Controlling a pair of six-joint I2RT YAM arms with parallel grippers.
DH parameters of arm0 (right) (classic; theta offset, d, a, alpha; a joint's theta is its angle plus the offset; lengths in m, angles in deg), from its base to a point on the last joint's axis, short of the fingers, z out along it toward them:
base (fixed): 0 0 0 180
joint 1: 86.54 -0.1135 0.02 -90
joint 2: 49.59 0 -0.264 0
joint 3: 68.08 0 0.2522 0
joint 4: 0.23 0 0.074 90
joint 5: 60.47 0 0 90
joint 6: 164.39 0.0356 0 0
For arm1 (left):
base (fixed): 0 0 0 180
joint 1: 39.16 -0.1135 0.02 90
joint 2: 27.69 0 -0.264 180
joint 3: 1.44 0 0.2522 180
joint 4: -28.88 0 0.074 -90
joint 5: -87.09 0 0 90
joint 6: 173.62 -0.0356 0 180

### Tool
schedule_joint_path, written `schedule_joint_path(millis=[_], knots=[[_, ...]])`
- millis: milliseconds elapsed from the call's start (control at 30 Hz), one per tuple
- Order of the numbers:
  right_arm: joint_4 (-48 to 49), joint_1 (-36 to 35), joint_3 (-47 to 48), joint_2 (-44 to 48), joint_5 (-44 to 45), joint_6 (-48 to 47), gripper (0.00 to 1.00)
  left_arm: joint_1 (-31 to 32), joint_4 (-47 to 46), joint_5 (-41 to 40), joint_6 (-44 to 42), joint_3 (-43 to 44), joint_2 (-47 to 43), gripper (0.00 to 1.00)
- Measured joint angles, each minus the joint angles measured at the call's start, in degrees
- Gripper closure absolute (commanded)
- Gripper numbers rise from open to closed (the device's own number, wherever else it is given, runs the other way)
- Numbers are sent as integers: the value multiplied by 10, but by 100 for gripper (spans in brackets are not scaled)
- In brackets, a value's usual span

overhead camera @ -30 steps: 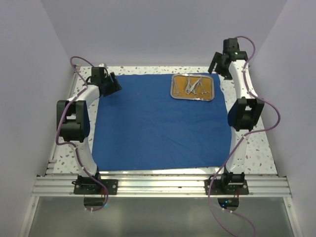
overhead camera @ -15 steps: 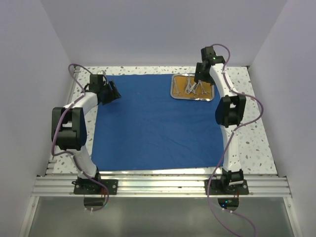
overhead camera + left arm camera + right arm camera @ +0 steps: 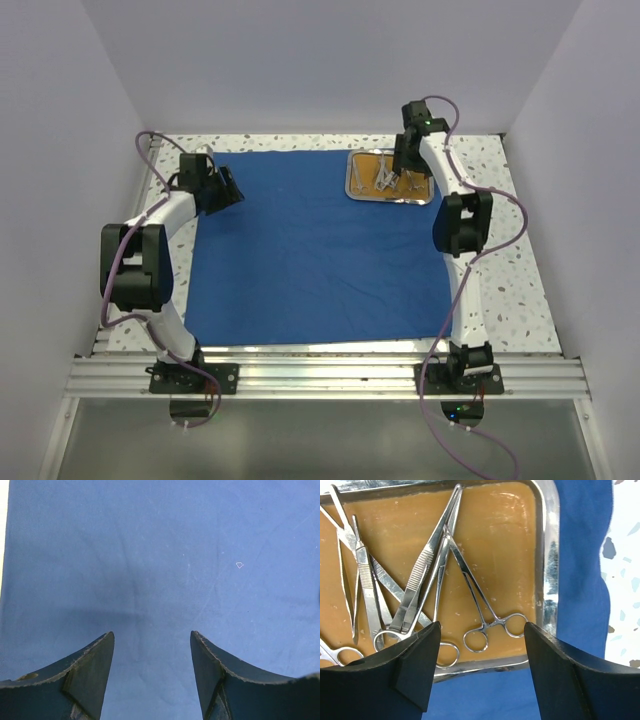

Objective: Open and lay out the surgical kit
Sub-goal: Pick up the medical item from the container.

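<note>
Blue cloth wrap point(image 3: 310, 250) spread on worktop point(image 3: 510, 290); steel tray point(image 3: 549, 555) with instruments point(image 3: 420, 572) at far right corner. Left gripper point(image 3: 152, 637) over cloth, right gripper point(image 3: 481, 625) over tray: jaws apart, empty.

text: none can be read in any view
blue cloth wrap point(image 3: 320, 250): plain, no print or tag legible
steel tray point(image 3: 550, 555): no stamp legible on the rim
instruments point(image 3: 417, 587): any engraving is too small to make out
arm housings point(image 3: 135, 265): no brand or number legible
</note>
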Motion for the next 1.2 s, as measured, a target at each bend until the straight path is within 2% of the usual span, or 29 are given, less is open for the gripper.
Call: schedule_joint_path(millis=[200, 367, 433, 467, 533, 567, 600, 700, 1200], knots=[[6, -5, 0, -24, 7, -6, 34, 0, -1, 0, -2, -9, -3, 34], [13, -6, 0, -39, 12, -9, 43, 0, 1, 0, -4, -18, -5, 34], [16, -8, 3, -42, 12, -9, 52, 0, 2, 0, -5, -20, -5, 34], [19, -9, 5, -43, 12, -10, 62, 0, 2, -1, -6, -20, -5, 34], [24, -9, 5, -44, 13, -9, 73, 0, 2, -1, -6, -20, -5, 34], [28, -9, 5, -46, 12, -7, 84, 0, 3, -1, -6, -20, -5, 34], [30, -9, 6, -47, 12, -8, 90, 0, 2, -2, -6, -20, -5, 34], [32, -9, 6, -47, 12, -5, 100, 0, 3, -2, -6, -20, -5, 34], [50, -9, -28, -27, 23, -1, 100, 0, 6, 3, -10, -16, 11, 36]])
